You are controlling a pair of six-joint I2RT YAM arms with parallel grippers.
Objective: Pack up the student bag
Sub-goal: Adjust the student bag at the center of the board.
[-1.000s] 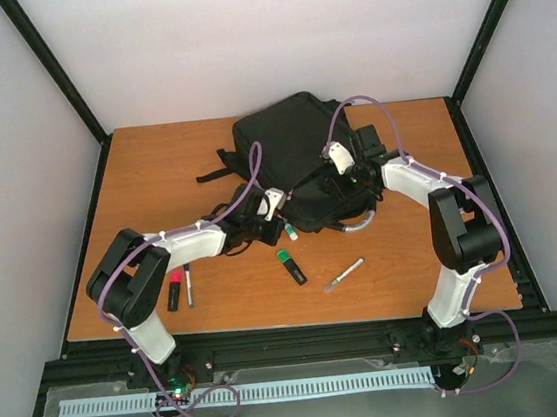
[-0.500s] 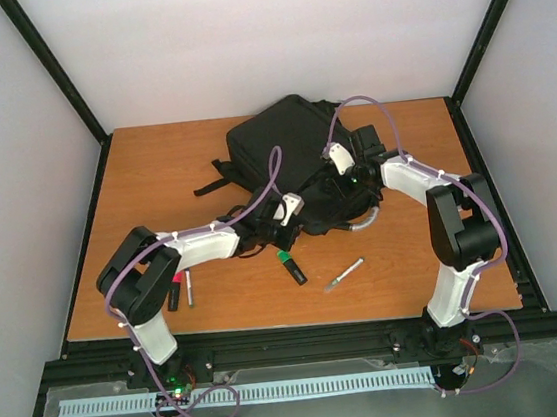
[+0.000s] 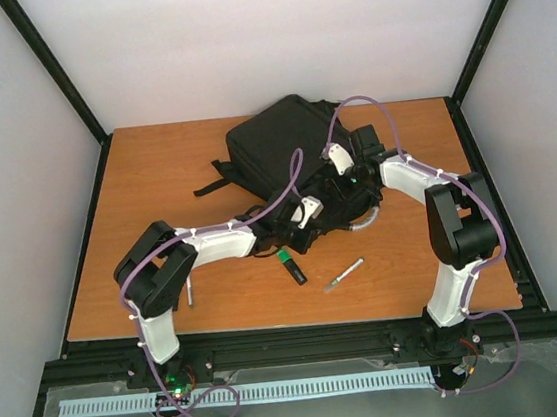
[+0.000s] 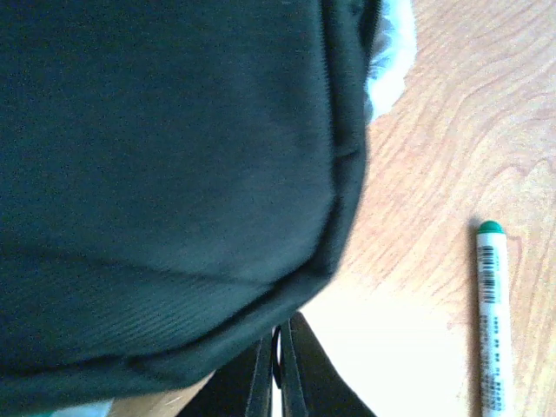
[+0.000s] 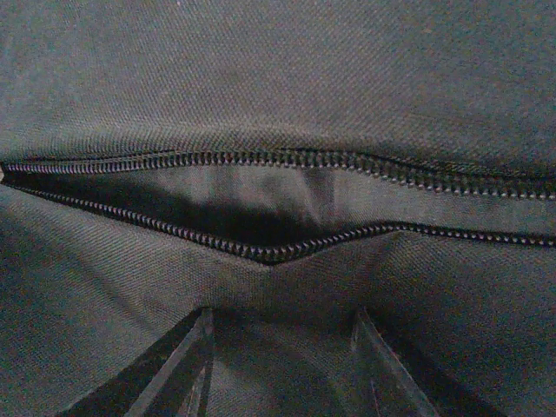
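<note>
Left hand (image 4: 279, 382) pressed together by the student bag (image 4: 156, 174), right hand (image 5: 287, 369) spread, green-capped pen (image 4: 492, 330) bearing a barcode.

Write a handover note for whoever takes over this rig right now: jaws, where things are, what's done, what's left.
Left gripper: jaws shut, at the near edge of the student bag.
Right gripper: jaws open, against the bag fabric just below the zip.
Bag lies on the table, mid-rear.
Done: zip is open.
Left: green marker and pen lie loose in front of the bag; nothing seen inside.
</note>
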